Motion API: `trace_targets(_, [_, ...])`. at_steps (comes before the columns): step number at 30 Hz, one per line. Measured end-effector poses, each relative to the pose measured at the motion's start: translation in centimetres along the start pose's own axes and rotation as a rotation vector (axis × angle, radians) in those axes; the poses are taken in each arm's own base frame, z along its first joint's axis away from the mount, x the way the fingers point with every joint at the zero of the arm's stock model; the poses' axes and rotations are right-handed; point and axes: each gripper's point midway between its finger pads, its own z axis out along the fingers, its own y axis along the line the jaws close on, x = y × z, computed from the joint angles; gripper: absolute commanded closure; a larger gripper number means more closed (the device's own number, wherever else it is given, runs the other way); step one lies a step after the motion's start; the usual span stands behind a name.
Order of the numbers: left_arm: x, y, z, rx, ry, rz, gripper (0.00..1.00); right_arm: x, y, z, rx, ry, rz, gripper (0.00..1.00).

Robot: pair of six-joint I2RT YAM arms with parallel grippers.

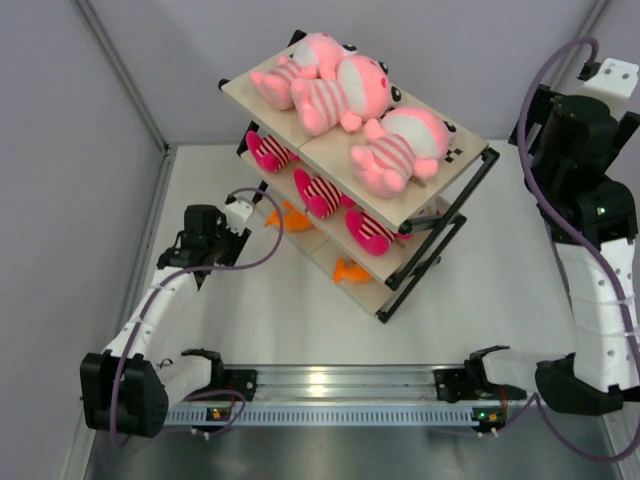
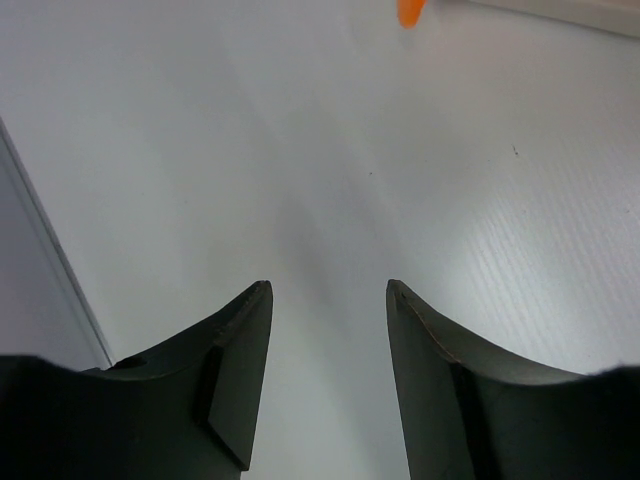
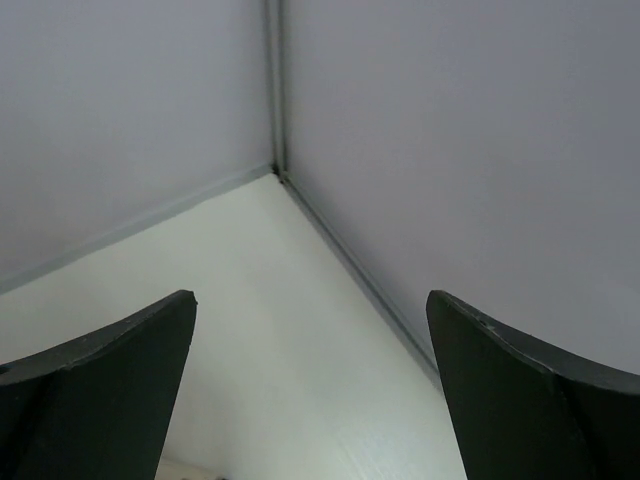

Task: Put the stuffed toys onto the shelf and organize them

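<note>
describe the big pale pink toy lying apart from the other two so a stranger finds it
Find the shelf mid-table and look at its top board, where three big pale-pink toys lie. Take the toy at the end nearest the right arm: the other two are bunched at the far end, while this one lies alone.

Bare table (image 1: pixel 500 300) lies open right of the shelf (image 1: pixel 440 240) and along its near side ahead of my left gripper (image 2: pixel 328 290), but three pale-pink toys (image 1: pixel 340 90) crowd the top board (image 1: pixel 246 92), and my right gripper (image 3: pixel 310 300) faces the far wall corner (image 3: pixel 277 170).
</note>
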Motion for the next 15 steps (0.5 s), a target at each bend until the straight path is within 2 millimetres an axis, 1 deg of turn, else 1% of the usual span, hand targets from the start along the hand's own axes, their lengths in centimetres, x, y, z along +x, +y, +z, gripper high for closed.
trace_targets(1, [-0.3, 0.4, -0.4, -0.010, 0.004, -0.010, 0.43, 0.1, -1.1, 1.3, 0.048, 0.012, -0.005, 0.01])
trace_targets(2, [-0.7, 0.7, -0.7, -0.020, 0.001, -0.017, 0.43, 0.7, -1.7, 2.7, 0.078, 0.033, -0.017, 0.01])
trace_targets(5, [-1.4, 2.0, -1.5, -0.067, -0.015, -0.040, 0.42, 3.5, -3.3, 6.3, 0.112, 0.115, -0.030, 0.01])
trace_targets(6, [-1.4, 2.3, -1.7, -0.078, -0.015, -0.053, 0.42, 5.0, -4.1, 7.5, 0.116, 0.152, -0.023, 0.01])
trace_targets(8, [-0.8, 3.4, -1.9, -0.106, -0.004, -0.102, 0.42, 8.6, -5.7, 8.9, 0.127, 0.233, -0.010, 0.01])
trace_targets(10, [0.5, 4.8, -2.2, -0.135, 0.021, -0.165, 0.42, 12.0, -7.0, 9.7, 0.132, 0.292, 0.005, 0.00])
trace_targets(12, [1.8, 6.4, -2.6, -0.163, 0.034, -0.244, 0.41, 15.7, -7.6, 9.8, 0.129, 0.340, 0.011, 0.00])
trace_targets(13, [2.4, 7.1, -2.8, -0.174, 0.037, -0.280, 0.42, 18.1, -7.6, 9.5, 0.116, 0.374, 0.011, 0.01])
trace_targets(14, [2.9, 7.6, -3.0, -0.181, 0.036, -0.311, 0.41, 19.9, -7.6, 9.2, 0.107, 0.398, 0.012, 0.01])
trace_targets(15, [3.3, 7.9, -3.1, -0.181, 0.033, -0.339, 0.40, 21.2, -7.4, 9.1, 0.092, 0.400, 0.021, 0.01])
